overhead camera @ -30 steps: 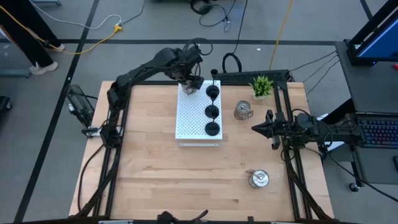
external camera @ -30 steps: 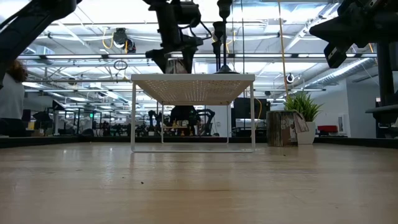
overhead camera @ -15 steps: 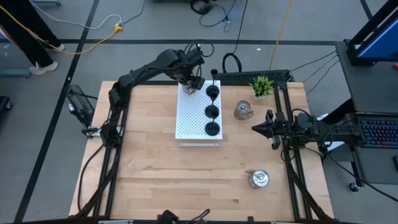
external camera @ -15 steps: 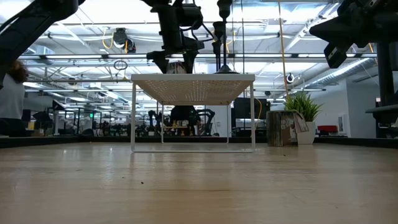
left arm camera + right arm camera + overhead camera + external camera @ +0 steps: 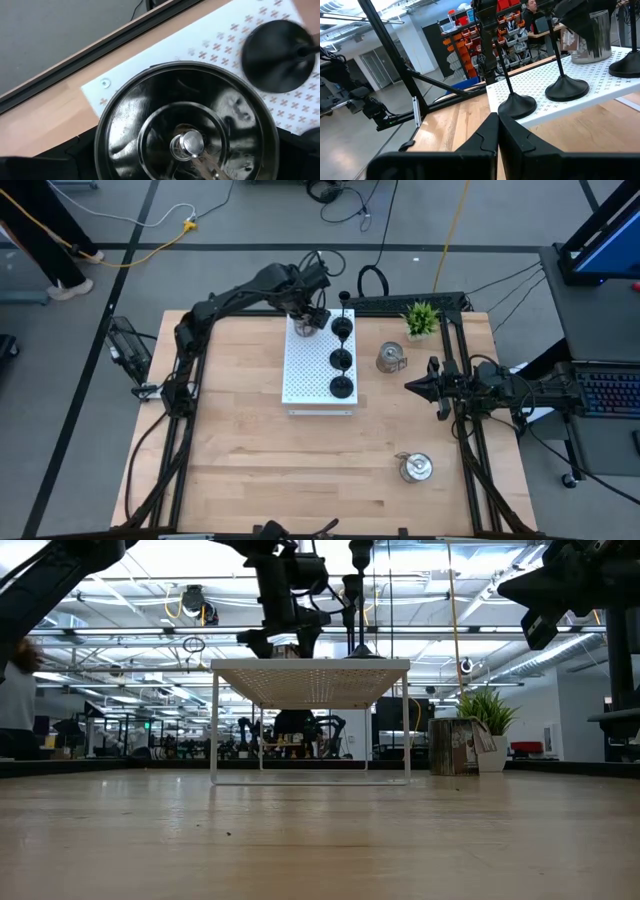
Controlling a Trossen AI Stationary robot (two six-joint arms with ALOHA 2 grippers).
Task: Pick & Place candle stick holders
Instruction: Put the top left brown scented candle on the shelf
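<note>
Three black candle stick holders (image 5: 342,327) (image 5: 341,360) (image 5: 342,388) stand by their round bases in a row on a white perforated stand (image 5: 305,375). My left gripper (image 5: 310,320) is over the stand's far left corner, open around a shiny silver holder (image 5: 150,115). Two more silver holders (image 5: 390,358) (image 5: 415,467) stand on the table to the right. My right gripper (image 5: 415,386) is shut and empty, hovering near the table's right edge. My left gripper comes from above, pointing down, with its dark fingers (image 5: 55,162) on opposite outer sides of the silver holder's rim (image 5: 102,140). The cup stays upright, mouth up, at the stand's top. I cannot tell whether its bottom rests on the stand.
A small green potted plant (image 5: 421,318) stands at the table's far right. Black frame rails (image 5: 465,430) run along the table's sides. Bare wood lies in front of the stand (image 5: 300,470).
My left gripper has moved slightly down and opened a little wider.
</note>
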